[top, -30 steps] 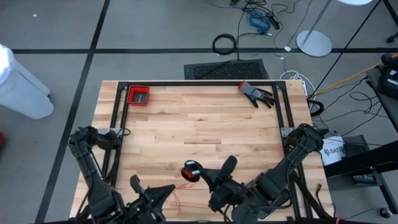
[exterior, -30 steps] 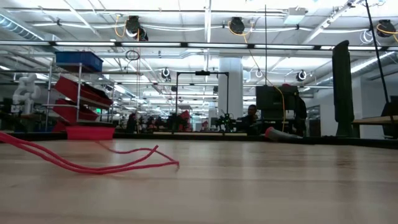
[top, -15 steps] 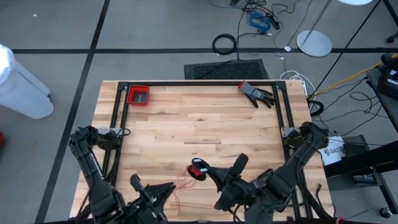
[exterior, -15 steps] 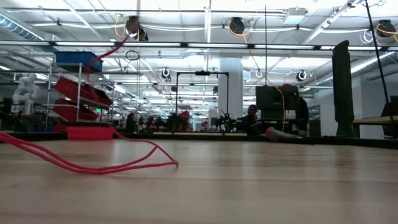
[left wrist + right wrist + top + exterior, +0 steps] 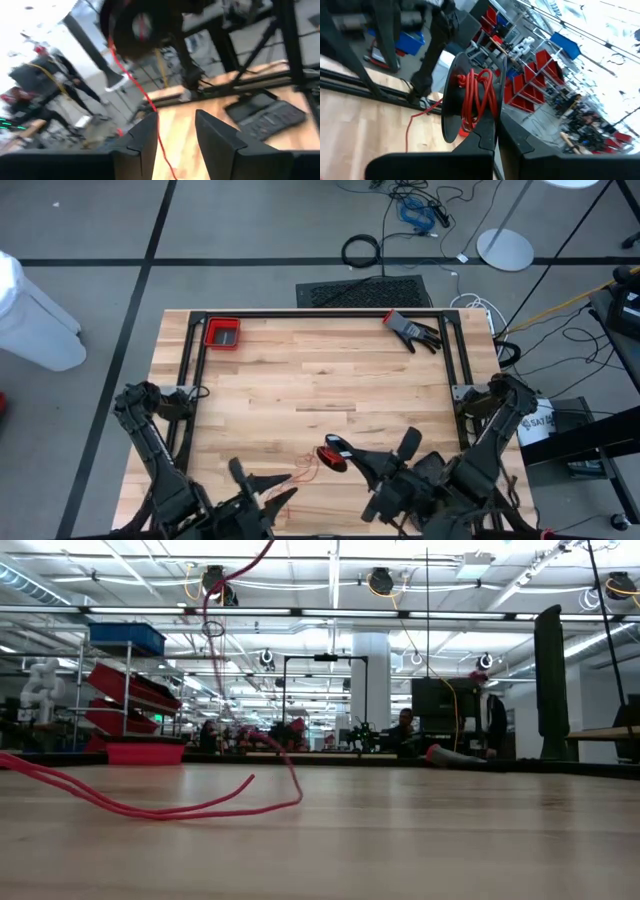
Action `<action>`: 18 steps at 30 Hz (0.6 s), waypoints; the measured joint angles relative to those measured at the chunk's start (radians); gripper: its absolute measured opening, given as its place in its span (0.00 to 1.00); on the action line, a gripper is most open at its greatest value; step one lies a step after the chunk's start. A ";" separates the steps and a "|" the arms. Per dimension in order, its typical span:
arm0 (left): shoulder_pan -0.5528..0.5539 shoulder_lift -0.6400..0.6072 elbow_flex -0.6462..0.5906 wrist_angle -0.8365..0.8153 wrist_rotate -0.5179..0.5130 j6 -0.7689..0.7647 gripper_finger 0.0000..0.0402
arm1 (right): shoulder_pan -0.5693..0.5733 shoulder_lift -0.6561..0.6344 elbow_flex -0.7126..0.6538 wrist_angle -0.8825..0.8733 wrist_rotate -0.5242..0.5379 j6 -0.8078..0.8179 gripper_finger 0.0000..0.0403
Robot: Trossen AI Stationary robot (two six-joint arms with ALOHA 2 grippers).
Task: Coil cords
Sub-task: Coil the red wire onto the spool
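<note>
I have the right gripper [image 5: 345,452] low in the high view, just right of centre, its jaws closed on the small round black spool [image 5: 465,102] wound with turns of thin red string-like cord [image 5: 479,97]. In my right wrist view the disc stands on edge, pinched between the two dark fingers [image 5: 487,135]. The left gripper [image 5: 175,131] sits at the bottom edge of the high view, left of centre, and its jaws stand apart, with the red cord running through the gap between them; I can't tell whether it touches either one. In the low view the loose cord lies in long loops on the pale wooden tabletop [image 5: 450,830] at left, then one strand climbs steeply out through the frame's top.
</note>
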 joint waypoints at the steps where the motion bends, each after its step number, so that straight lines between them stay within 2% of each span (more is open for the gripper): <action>1: 0.012 0.000 0.000 -0.025 0.036 -0.039 0.36 | 0.010 -0.006 0.000 -0.001 -0.001 0.008 0.00; 3: 0.034 0.000 0.000 -0.089 0.086 -0.115 0.39 | 0.032 -0.021 0.000 -0.001 -0.006 0.028 0.00; 7: 0.083 0.000 -0.025 -0.218 0.103 -0.274 0.42 | 0.079 -0.037 0.000 0.000 0.002 0.036 0.00; 10: 0.108 0.002 -0.067 -0.250 0.133 -0.313 0.42 | 0.108 -0.038 0.000 -0.001 0.044 0.033 0.00; 13: 0.134 0.001 -0.102 -0.231 0.250 -0.352 0.42 | 0.131 -0.041 0.000 0.000 0.098 0.020 0.00; 18: 0.165 0.001 -0.144 -0.166 0.410 -0.365 0.42 | 0.144 -0.042 0.000 0.000 0.103 0.008 0.00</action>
